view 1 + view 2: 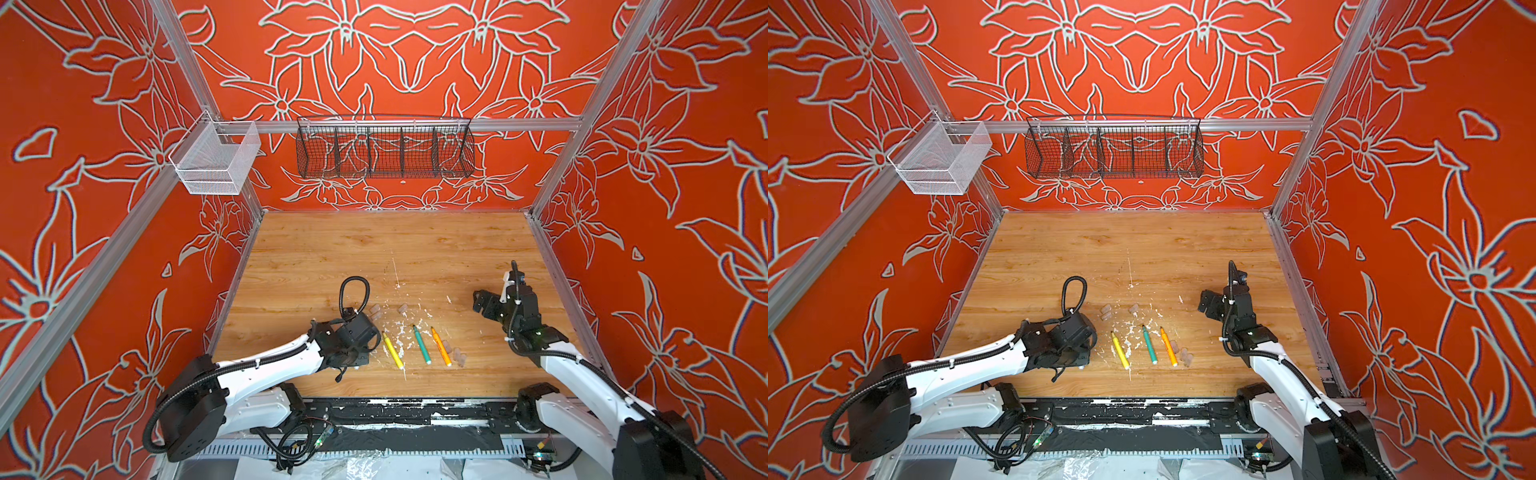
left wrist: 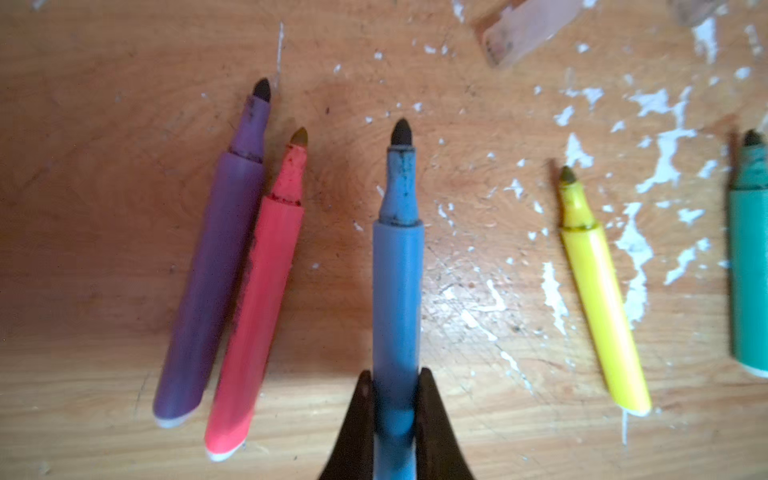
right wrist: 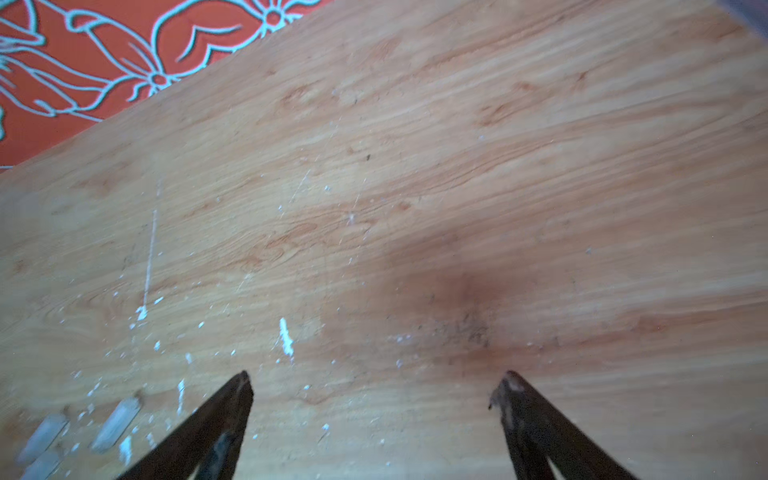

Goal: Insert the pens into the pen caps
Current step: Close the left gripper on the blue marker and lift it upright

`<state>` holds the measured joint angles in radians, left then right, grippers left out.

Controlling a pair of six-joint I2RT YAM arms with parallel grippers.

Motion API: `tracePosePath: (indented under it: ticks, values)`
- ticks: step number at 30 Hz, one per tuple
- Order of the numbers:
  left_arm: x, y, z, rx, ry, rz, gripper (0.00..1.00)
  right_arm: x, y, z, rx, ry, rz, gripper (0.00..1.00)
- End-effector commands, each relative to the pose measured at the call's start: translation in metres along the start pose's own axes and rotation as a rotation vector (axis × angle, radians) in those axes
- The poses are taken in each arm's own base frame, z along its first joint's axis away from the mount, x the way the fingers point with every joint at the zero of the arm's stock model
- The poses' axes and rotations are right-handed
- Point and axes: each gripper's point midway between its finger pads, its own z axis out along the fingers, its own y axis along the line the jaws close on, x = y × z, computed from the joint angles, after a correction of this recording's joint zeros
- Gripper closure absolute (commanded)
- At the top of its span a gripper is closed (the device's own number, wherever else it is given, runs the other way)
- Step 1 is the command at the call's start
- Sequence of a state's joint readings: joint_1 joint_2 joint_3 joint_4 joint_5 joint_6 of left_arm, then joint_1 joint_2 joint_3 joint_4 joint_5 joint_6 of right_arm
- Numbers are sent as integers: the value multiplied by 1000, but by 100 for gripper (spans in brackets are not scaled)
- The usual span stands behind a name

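Check the markers first. In the left wrist view, the slim blue-barrelled felt-tip marker lies uncapped, with its dark pointed tip exposed and ink smudges on its neck. Beside it, the purple-barrelled marker and the pink-barrelled marker lie touching along their barrels.

In both top views, the yellow-barrelled marker, green-barrelled marker and orange-barrelled marker lie apart on the wood-grain counter, among white paint-like flecks.

Six stubby translucent plastic caps rest loose on the counter. Three are beyond the marker tips and three are just beside the orange-barrelled marker.

The left end effector is clenched on the blue-barrelled marker, with both fingers pressed against the barrel near its tail.

The right end effector is released, with its jaws spread wide. It grasps nothing and hangs over bare counter, well apart from the markers.
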<state>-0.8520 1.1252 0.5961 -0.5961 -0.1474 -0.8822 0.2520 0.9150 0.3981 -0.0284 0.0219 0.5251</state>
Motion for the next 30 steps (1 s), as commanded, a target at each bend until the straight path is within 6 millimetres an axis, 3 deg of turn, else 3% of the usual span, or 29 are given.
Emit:
tracePosePath:
  ticks: [1,9,14,20,24,27,30]
  values:
    - [-11,-15,-11,77,-53,33,100,12,44,-21,-161,65,39,5]
    - [-48,-49,-47,228,-228,131,100,14,149,-67,-508,64,41,7]
    - [-67,-70,-67,350,-379,220,100,19,213,-80,-672,63,8,12]
    - [-90,-90,-107,448,-547,305,100,21,274,-88,-753,76,-22,19]
    - [-84,-98,-126,533,-562,360,100,23,309,-101,-808,80,-59,22]
    - [-77,-99,-129,570,-553,373,100,33,318,-103,-806,73,-76,24]
    - [-71,-98,-132,601,-539,376,100,41,322,-99,-782,71,-84,34]
